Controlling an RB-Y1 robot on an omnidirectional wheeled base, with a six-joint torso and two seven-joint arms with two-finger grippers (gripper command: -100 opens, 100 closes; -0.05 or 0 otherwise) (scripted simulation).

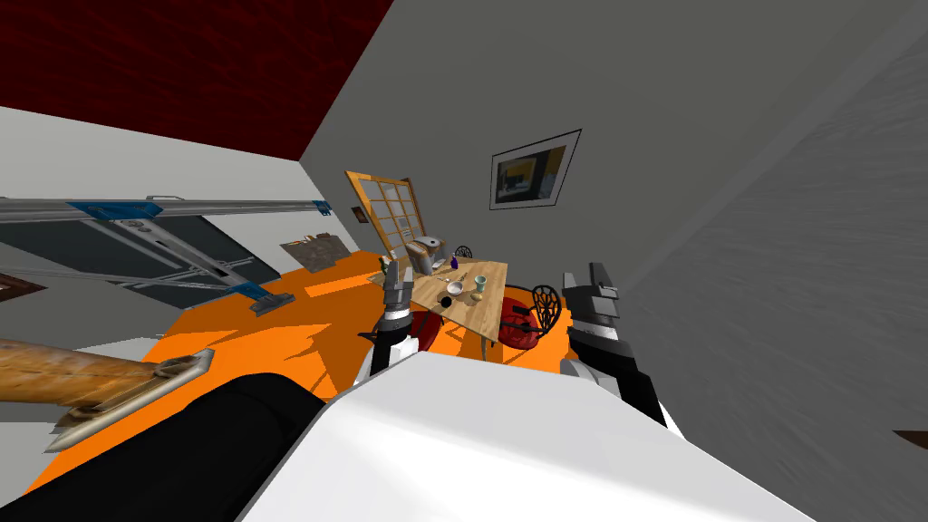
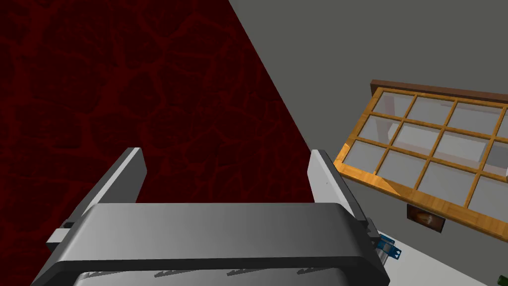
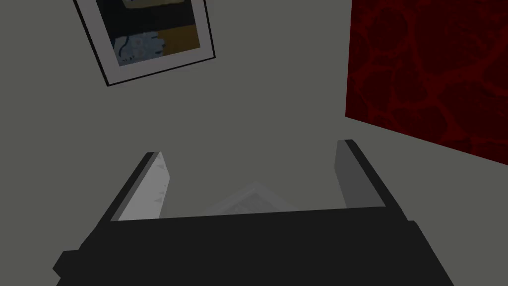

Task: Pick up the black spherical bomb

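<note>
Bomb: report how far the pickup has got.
Done: nothing. The bomb sits on the table, well apart from both arms. In hand: the left end effector and right end effector are open and empty. Left: probably cross the orange floor to the table, reach, close on the bomb and lift.

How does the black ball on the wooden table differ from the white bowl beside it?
The small black ball is dark and round; the white bowl is pale and open-topped. The ball looks smaller and lies nearer the table's edge. Both rest on the light wooden table.
</note>
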